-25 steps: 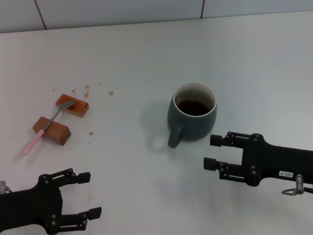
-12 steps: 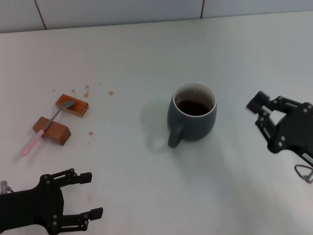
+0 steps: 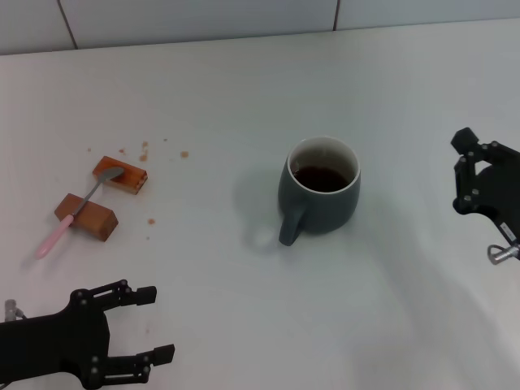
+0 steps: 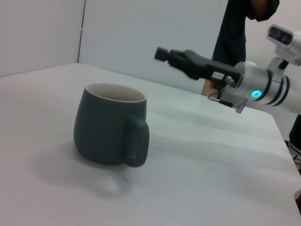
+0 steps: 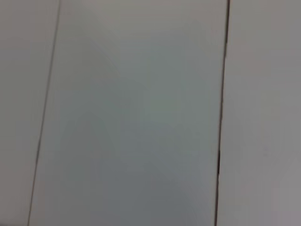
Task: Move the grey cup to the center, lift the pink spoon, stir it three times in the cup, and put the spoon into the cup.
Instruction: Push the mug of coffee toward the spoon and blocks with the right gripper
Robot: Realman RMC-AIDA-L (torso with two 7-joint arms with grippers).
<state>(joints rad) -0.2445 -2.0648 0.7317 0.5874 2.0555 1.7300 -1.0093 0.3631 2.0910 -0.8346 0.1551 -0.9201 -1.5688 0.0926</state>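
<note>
the rounded dark blue-grey ceramic mug [image 3: 319, 192], white inside and holding dark brown liquid, stands upright near the middle of the white surface [image 3: 244, 89], its loop handle facing the robot. by my reading the cup step is not finished and the right end effector pushes the mug left next. the slim spoon with a pale pink handle and silver neck [image 3: 75, 211] lies well to the left of the mug, resting across two brown rectangular blocks [image 3: 86, 216], with brown crumbs scattered close by. the left end effector [image 3: 151, 325] hovers low, left of the mug and nearer the robot than the spoon, fingers spread wide and empty; it must later reach forward and close on the pink handle. compared with a second ago, the right end effector [image 3: 460, 175] has pulled away from beside the mug to its far right and turned upward; whether it is wide or narrow i cannot tell. the mug has not moved.
</note>
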